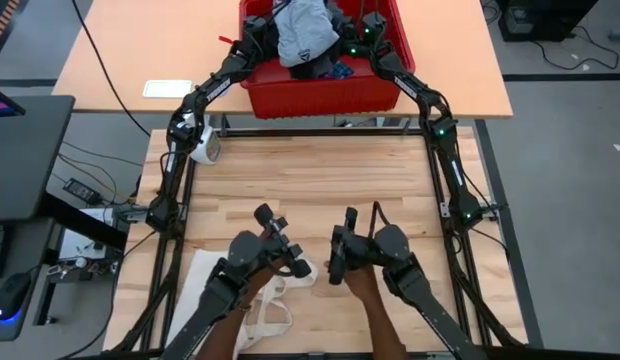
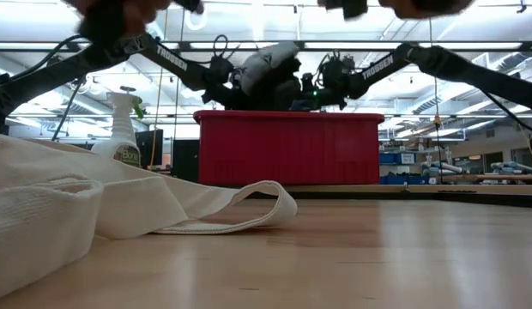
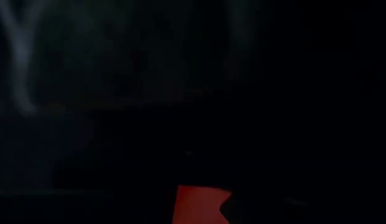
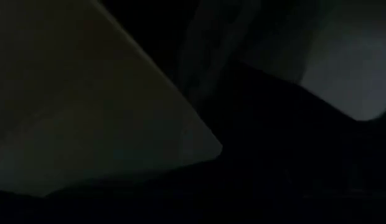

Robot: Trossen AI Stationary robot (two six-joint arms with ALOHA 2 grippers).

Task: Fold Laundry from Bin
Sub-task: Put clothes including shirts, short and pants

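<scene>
Two grippers work inside the large rectangular red plastic bin (image 1: 320, 92) at the far end of the table. The left gripper (image 1: 272, 40) is buried at the pile's left edge; whether its fingers hold cloth I cannot tell, since the wrist view is dark. The right gripper (image 1: 358, 42) sits at the pile's right side, fingers together; what they pinch, if anything, is hidden. The laundry (image 1: 302, 35), topped by a light grey garment, heaps above the rim. Judgement: soft, light, limp cloth; it will drape and drag neighbours, so take it at an edge or corner. A cream canvas tote bag (image 1: 252, 300) lies at the near left.
</scene>
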